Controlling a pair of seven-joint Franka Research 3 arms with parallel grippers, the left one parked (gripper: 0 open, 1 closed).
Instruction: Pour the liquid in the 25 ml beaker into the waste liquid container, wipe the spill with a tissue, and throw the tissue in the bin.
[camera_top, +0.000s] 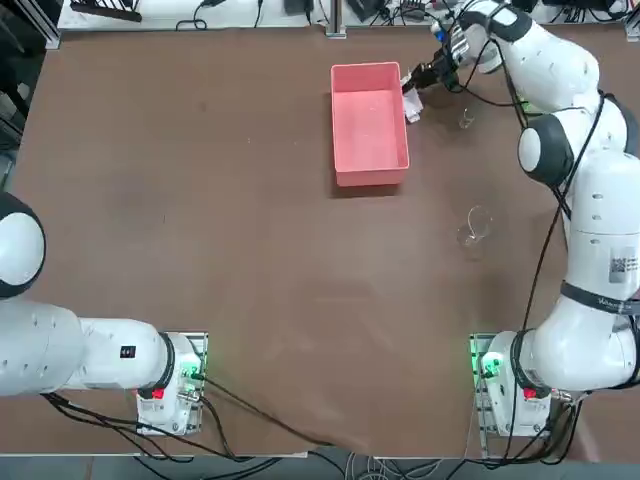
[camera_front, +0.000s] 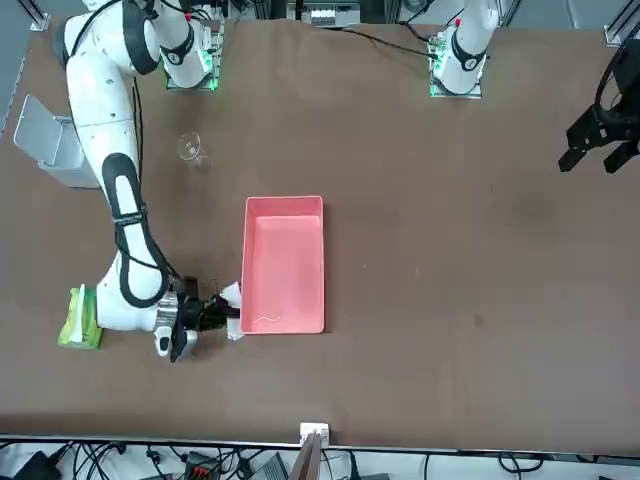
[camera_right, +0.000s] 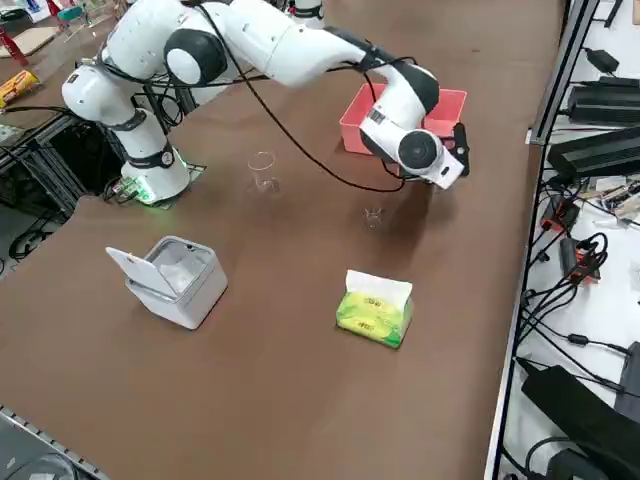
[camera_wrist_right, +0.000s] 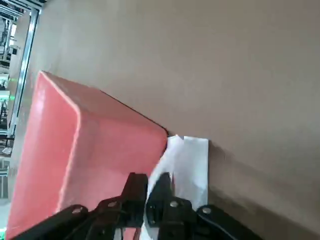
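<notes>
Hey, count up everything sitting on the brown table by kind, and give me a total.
Clear glass beakers: 2, the larger spouted one and the tiny one
Pink rectangular plastic tray: 1
White lidded bin: 1
Green tissue pack: 1
Crumpled white tissue, held in the shut right end effector: 1
Total: 6

Your right arm (camera_top: 560, 150): stretched far out toward 12 o'clock | wrist bent toward 9 o'clock | right gripper (camera_top: 412, 80): fingers closed, pointing at a slant downward.
</notes>
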